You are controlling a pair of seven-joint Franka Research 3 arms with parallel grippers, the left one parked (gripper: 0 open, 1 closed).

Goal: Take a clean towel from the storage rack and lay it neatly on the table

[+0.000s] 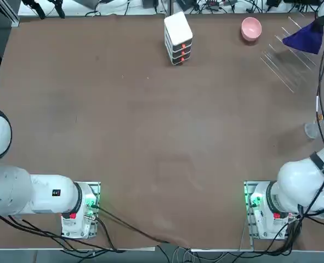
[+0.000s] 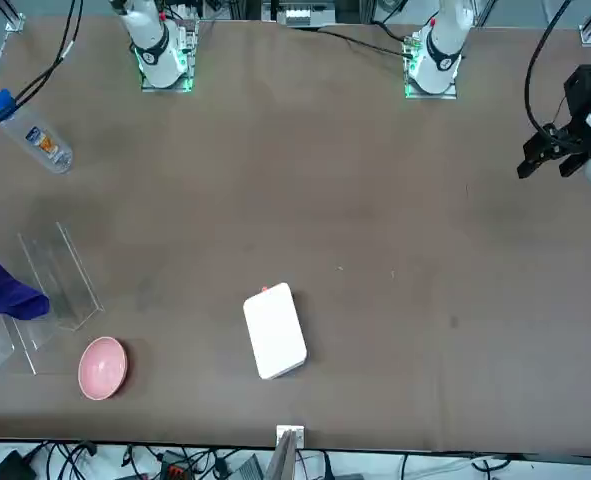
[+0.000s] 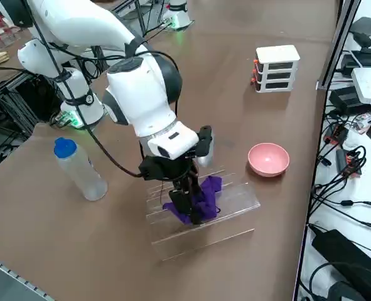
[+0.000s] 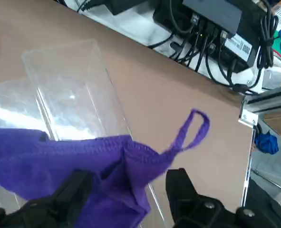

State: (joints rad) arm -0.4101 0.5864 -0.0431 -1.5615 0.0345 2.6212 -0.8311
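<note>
The deep purple-blue towel [image 3: 201, 197] hangs bunched in the storage rack [image 3: 229, 204], a see-through frame of clear panels at the far right corner of the brown table [image 1: 151, 137]. My right gripper [image 3: 188, 205] reaches down to the towel. In the wrist view the gripper [image 4: 130, 190] is open, its two black fingers [image 4: 183, 187] standing on either side of a fold of the towel [image 4: 59, 156], whose hanging loop sticks out to one side. From overhead the towel [image 1: 304, 38] shows as a dark blue wedge over the rack [image 1: 288, 63].
A pink bowl [image 1: 251, 28] sits just left of the rack. A white box stack with orange marks [image 1: 178, 37] stands at the far middle. A clear bottle with a blue cap [image 3: 78, 169] stands near the table's right edge, close to my arm.
</note>
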